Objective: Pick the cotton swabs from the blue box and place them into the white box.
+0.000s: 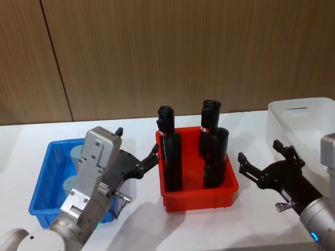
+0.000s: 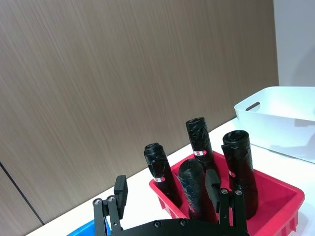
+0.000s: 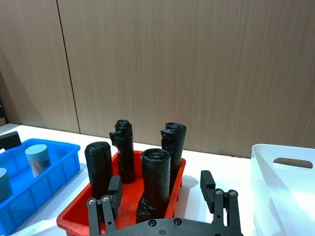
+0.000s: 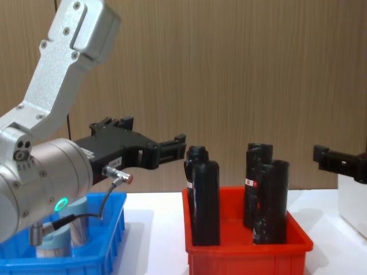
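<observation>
Left gripper [image 1: 137, 142] is hovering, fingers spread, over the right rim of the shallow blue plastic box [image 1: 41, 180] holding clear lidded cotton swab tubs [image 1: 79, 153]; right gripper [image 1: 259, 150], likewise spread, is hanging in the gap between red plastic bin [image 1: 199, 201] and white plastic box [image 1: 278, 129].

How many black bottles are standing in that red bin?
4 black bottles, upright in the red bin: front left, rear left, rear right, front right. None seems hidden.
</observation>
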